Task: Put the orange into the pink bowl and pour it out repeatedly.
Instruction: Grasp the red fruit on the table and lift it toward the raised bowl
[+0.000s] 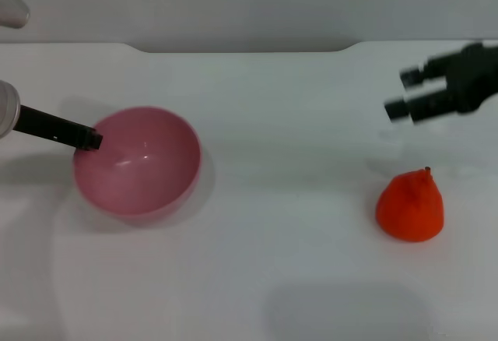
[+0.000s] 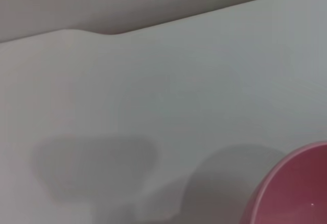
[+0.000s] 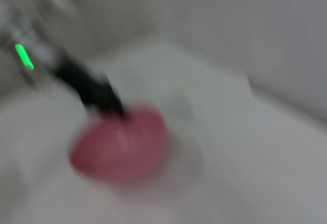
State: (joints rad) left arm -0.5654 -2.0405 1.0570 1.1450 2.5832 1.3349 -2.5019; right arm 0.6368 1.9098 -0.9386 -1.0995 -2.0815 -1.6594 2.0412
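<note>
The pink bowl (image 1: 140, 162) stands on the white table at the left; it also shows in the left wrist view (image 2: 299, 191) and, blurred, in the right wrist view (image 3: 120, 144). My left gripper (image 1: 87, 137) reaches in from the left with a black finger on the bowl's left rim, gripping it. The orange (image 1: 410, 207) sits on the table at the right, stem up, outside the bowl. My right gripper (image 1: 403, 93) hovers above and behind the orange, open and empty, apart from the fruit.
The white table (image 1: 280, 263) runs back to a curved rear edge (image 1: 241, 47) with a grey wall behind. The left arm's black finger (image 3: 92, 88) shows in the right wrist view.
</note>
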